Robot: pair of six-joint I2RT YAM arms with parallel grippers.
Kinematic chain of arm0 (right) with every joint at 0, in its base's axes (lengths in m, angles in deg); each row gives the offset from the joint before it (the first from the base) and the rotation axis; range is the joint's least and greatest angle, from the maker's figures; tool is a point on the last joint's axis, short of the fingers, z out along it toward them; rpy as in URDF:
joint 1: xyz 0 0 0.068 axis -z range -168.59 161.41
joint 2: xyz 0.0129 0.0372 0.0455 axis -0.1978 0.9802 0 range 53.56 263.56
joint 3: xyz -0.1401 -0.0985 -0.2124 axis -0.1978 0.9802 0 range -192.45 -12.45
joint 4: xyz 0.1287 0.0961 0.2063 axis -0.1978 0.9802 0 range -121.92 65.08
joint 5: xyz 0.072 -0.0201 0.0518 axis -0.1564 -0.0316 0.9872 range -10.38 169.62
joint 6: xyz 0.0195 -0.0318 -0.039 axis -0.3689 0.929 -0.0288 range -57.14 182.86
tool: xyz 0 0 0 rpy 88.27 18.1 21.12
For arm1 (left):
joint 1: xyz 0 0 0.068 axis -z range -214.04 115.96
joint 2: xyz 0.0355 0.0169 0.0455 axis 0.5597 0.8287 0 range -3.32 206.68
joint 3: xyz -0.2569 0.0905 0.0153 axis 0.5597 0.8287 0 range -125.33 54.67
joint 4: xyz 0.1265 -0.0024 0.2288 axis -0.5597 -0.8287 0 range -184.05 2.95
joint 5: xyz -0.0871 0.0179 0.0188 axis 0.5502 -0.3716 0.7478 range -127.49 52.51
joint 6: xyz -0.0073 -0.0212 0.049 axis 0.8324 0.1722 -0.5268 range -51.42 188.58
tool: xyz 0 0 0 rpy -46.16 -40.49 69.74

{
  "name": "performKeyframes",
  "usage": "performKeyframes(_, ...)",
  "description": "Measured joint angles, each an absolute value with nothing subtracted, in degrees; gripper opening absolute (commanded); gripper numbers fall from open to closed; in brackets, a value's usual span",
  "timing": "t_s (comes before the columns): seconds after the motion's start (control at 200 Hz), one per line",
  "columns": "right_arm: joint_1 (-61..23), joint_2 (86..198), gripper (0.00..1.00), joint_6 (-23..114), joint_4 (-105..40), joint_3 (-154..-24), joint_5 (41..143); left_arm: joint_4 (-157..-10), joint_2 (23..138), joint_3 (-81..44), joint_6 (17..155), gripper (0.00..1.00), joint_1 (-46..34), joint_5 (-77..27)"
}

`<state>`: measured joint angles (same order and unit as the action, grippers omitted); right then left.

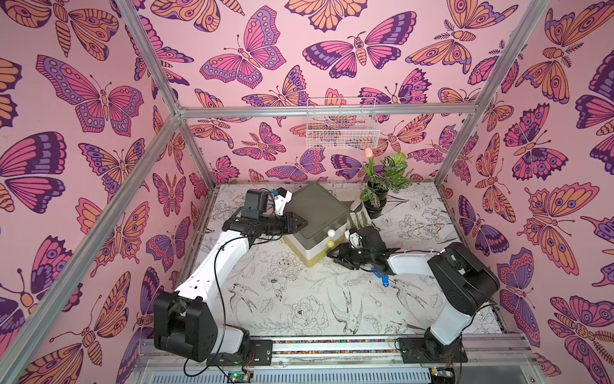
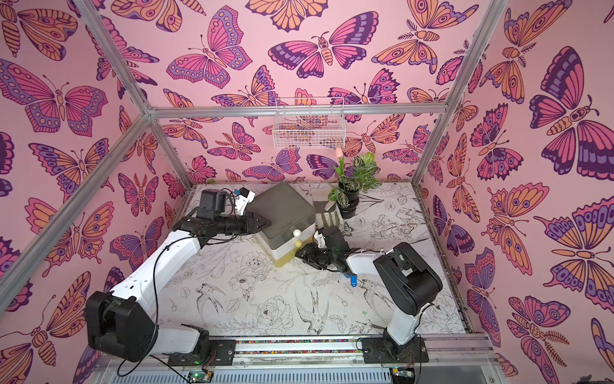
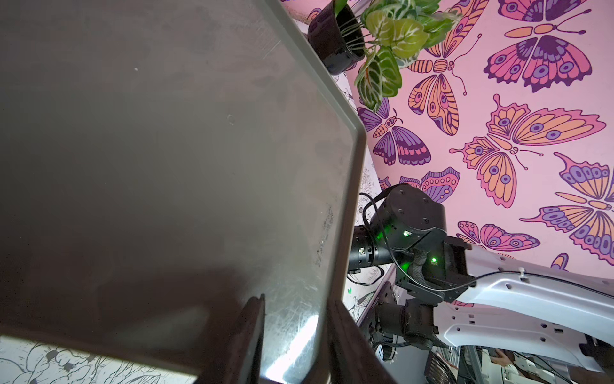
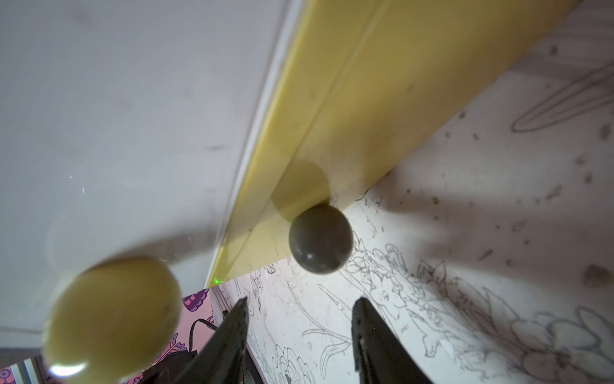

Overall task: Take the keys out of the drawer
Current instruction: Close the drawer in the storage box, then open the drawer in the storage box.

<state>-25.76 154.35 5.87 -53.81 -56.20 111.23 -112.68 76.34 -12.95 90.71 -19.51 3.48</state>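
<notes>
right hand [image 4: 299,335]: half open, empty, short of bottom drawer knob [image 4: 320,238]; centre, close, pull straight.
left hand [image 1: 299,223]: part open, empty, on cabinet top [image 1: 315,207]; keep bracing.

Bright even light; wrist views blurred close-up, edges warped.

The left arm reaches forward, its end effector [image 1: 300,223] partly open. The right arm bends inward across the front, its end effector [image 4: 299,335] with jaws apart, holding nothing.
</notes>
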Motion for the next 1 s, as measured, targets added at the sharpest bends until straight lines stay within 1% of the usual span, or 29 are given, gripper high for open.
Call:
performKeyframes(0.461,-25.7,158.3,0.50,5.7,-56.9,-56.5,111.0,-112.8,76.4,-12.9,90.7,0.37,-19.5,3.7)
performKeyframes(1.001,-23.8,162.2,0.45,3.7,-64.9,-57.0,111.4,-113.0,76.9,-13.4,90.3,0.37,-19.5,3.9)
